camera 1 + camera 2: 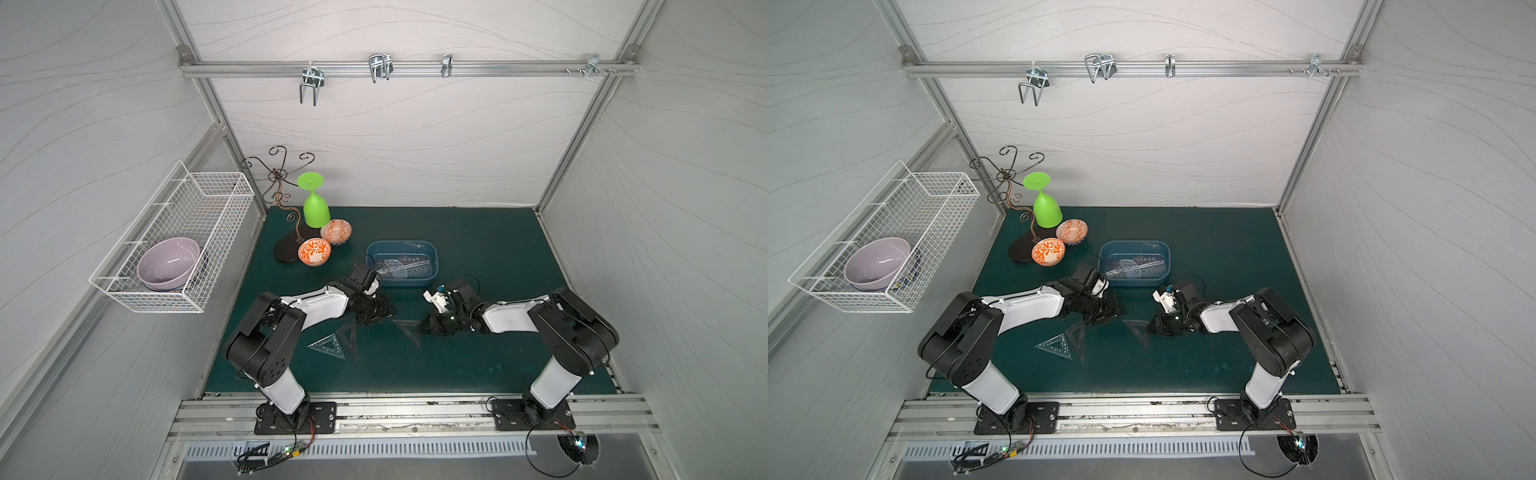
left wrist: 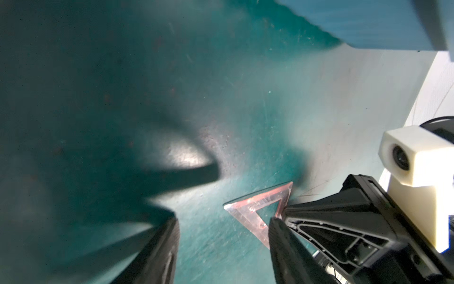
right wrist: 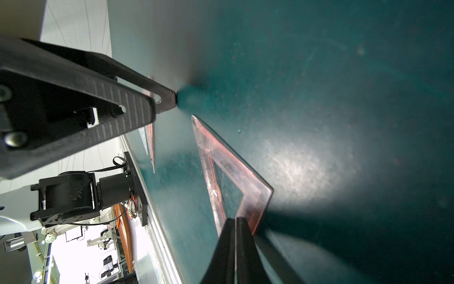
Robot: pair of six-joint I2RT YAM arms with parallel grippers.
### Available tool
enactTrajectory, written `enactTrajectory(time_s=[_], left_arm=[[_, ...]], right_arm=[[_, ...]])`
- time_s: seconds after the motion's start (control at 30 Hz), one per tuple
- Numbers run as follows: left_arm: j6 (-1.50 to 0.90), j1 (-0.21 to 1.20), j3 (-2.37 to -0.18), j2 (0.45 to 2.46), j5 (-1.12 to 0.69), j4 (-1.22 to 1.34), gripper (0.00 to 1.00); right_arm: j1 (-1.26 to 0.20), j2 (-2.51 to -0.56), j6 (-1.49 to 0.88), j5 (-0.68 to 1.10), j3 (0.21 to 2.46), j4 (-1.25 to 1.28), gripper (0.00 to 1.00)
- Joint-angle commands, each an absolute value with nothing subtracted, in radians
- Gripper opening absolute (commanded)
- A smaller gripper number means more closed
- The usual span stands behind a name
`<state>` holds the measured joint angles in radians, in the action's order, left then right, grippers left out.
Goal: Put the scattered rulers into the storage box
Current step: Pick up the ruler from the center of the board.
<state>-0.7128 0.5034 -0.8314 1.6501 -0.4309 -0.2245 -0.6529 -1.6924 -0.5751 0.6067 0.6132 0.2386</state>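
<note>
- Walls (image 1: 395,137): pale grey panels with faint wavy lines, on three sides.
- Rail (image 1: 519,67): aluminium, horizontal across the back wall, carrying metal hooks (image 1: 380,66).
- Mat (image 1: 478,365): dark green, scuffed, covering the floor.
- Wire basket (image 1: 199,216): white, fixed to the left-hand wall.
- Light: bright glare patches on the mat.

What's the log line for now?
left gripper open | right gripper shut at set square edge | storage box holds rulers | two other set squares on mat

We can read no text anywhere — the fine markings on the set square (image 3: 256,194) are too blurred.
</note>
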Motion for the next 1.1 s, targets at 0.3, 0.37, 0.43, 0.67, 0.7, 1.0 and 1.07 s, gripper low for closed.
enactTrajectory(time_s=[0.3, 0.37, 0.43, 0.67, 0.7, 1.0, 1.07], left_arm=[[-0.734, 0.523, -0.861, 1.698, -0.464, -0.165, 0.63], [-0.736, 0.522, -0.861, 1.700, -0.467, -0.161, 0.63], [-0.741, 0.524, -0.858, 1.704, -0.472, -0.154, 0.63], [-0.747, 0.533, -0.856, 1.722, -0.482, -0.137, 0.63], [-0.748, 0.536, -0.856, 1.727, -0.485, -0.133, 0.63], [-0.761, 0.549, -0.837, 1.765, -0.498, -0.095, 0.56], [-0.760, 0.551, -0.835, 1.771, -0.501, -0.094, 0.53]], right_arm=[[-0.641, -1.709, -0.547, 0.614, 0.597, 0.237, 0.09], [-0.641, -1.714, -0.546, 0.614, 0.594, 0.239, 0.09], [-0.640, -1.716, -0.544, 0.613, 0.591, 0.239, 0.09], [-0.640, -1.716, -0.543, 0.609, 0.583, 0.243, 0.09], [-0.640, -1.717, -0.543, 0.611, 0.584, 0.244, 0.09], [-0.640, -1.735, -0.540, 0.608, 0.584, 0.245, 0.09], [-0.639, -1.739, -0.540, 0.607, 0.584, 0.245, 0.09]])
